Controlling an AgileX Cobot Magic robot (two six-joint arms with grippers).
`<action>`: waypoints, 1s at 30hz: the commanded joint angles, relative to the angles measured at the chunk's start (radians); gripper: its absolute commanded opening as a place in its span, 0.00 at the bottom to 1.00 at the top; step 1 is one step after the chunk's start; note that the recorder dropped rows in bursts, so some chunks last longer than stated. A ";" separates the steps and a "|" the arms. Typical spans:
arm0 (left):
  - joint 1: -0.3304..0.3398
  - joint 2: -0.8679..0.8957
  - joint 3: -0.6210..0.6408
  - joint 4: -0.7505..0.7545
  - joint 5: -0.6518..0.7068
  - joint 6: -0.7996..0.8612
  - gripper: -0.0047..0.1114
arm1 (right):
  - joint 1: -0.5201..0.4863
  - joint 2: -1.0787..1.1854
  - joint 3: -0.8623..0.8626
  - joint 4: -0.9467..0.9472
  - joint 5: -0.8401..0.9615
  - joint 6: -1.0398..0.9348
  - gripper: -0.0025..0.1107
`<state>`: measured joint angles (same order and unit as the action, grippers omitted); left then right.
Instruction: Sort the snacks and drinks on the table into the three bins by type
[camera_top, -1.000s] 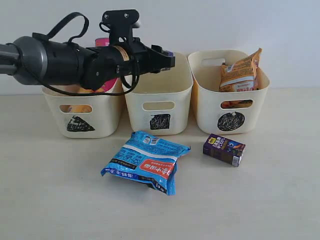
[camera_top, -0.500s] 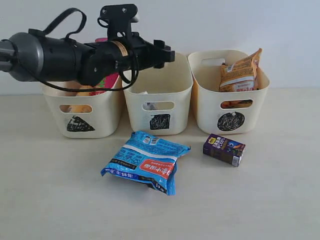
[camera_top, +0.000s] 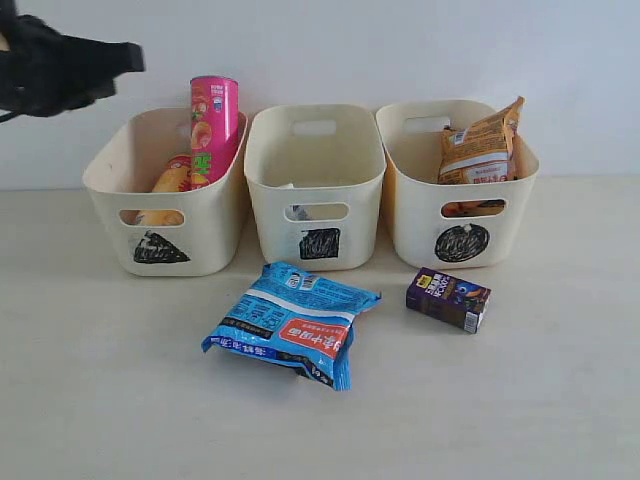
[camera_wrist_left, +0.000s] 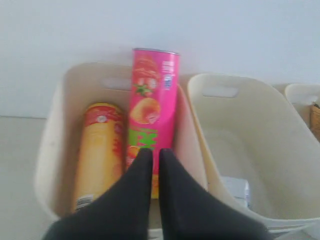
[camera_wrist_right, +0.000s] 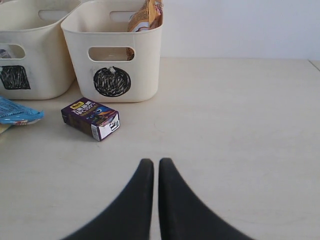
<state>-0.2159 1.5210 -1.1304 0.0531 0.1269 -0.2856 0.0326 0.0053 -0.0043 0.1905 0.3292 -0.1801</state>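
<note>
The pink chip tube (camera_top: 213, 125) stands upright in the triangle bin (camera_top: 165, 245), with the yellow-red tube (camera_top: 172, 178) lying beside it. The white-and-blue carton (camera_top: 300, 212) lies in the square bin (camera_top: 318, 240). The orange-brown packet (camera_top: 480, 145) sticks up from the circle bin (camera_top: 462, 240). On the table in front lie the blue packet (camera_top: 295, 325) and the dark purple carton (camera_top: 448, 298). My left gripper (camera_top: 136, 58) hangs shut and empty at the upper left, above the triangle bin (camera_wrist_left: 50, 165). My right gripper (camera_wrist_right: 155, 162) is shut and empty over bare table, short of the purple carton (camera_wrist_right: 90, 117).
A pale wall stands right behind the three bins. Light wooden table (camera_top: 520, 400) stretches in front of and to the right of the loose items. The right arm is out of the exterior view.
The left arm pulled back from above the square bin to the upper left corner. The white-and-blue carton now lies inside the square bin.
</note>
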 joint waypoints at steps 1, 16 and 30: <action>0.095 -0.176 0.142 -0.009 -0.006 -0.010 0.07 | -0.001 -0.005 0.004 0.000 -0.007 -0.002 0.03; 0.246 -1.028 0.649 -0.009 -0.052 -0.010 0.07 | -0.001 -0.005 0.004 0.000 -0.007 -0.002 0.03; 0.246 -1.521 0.921 -0.005 0.008 0.017 0.07 | -0.001 -0.005 0.004 0.001 -0.005 -0.002 0.03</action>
<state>0.0277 0.0182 -0.2287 0.0531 0.1107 -0.2749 0.0326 0.0053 -0.0043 0.1905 0.3292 -0.1801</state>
